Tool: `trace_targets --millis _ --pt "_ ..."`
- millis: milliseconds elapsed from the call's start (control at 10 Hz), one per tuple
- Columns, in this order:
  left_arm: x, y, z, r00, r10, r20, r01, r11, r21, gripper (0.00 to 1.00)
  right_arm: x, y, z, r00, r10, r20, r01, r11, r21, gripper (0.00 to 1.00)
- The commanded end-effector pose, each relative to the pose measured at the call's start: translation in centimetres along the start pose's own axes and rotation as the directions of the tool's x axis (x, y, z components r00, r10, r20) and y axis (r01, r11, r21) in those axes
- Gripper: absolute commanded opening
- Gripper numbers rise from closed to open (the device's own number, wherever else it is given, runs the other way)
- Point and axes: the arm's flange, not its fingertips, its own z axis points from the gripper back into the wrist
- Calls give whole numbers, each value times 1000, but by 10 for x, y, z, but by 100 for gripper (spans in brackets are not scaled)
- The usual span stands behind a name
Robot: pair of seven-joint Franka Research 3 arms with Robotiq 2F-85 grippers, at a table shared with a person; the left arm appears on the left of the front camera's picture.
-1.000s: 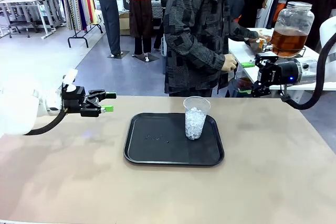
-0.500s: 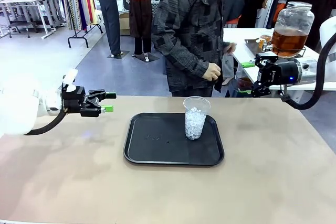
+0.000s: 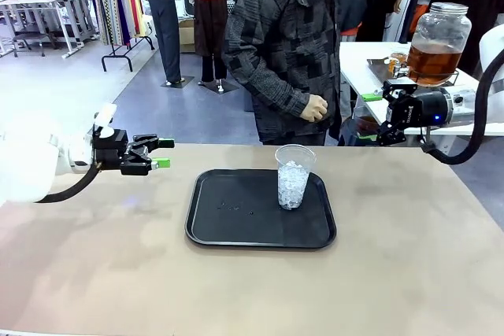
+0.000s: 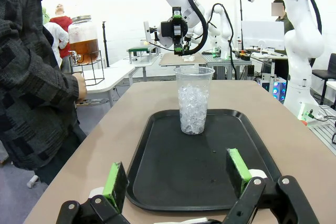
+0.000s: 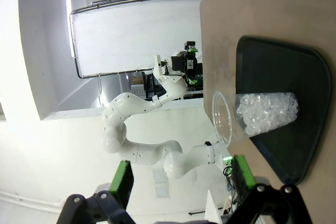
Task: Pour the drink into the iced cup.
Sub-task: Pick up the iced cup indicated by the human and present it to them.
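- Well, the cup (image 3: 294,177) with ice in it stands upright near the far right corner of the black tray (image 3: 228,230), in the middle of the frame. It sits out in the open where either arm or the person (image 3: 283,37) could reach it, and I can see no liquid in it yet.
- The drink (image 3: 429,62) is the amber liquid in the big lidded glass jar (image 3: 435,37) at the upper right. The jar is on a white side table (image 3: 364,59), well apart from the cup.
- The left gripper (image 3: 164,153) hovers over the brown table (image 3: 409,257) at the left of the frame, jaws apart and empty. Seen from its wrist, the cup lines up between its green pads (image 4: 115,184), so it looks aimed at the cup.
- The right gripper (image 3: 370,117) hangs at the right of the frame, raised over the table's far edge. Its jaws are also spread with nothing between them, and it faces across at the cup.
- The person stands behind the tray, one hand (image 3: 315,108) loosely closed between the cup and the jar's table. I can't make out anything in it.
- To my eye the pour hasn't begun: either the drink comes to the cup or the cup goes to the jar.
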Motion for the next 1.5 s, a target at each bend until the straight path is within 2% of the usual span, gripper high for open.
trace_targets --millis 0,1400 --pt "1 0 0 1000 -2 4 2 1000 -1 100 0 1 0 1000 3 5 -3 1000 -4 100" --pt "1 0 0 1000 -2 4 2 1000 -1 100 0 1 0 1000 3 5 -3 1000 -4 100"
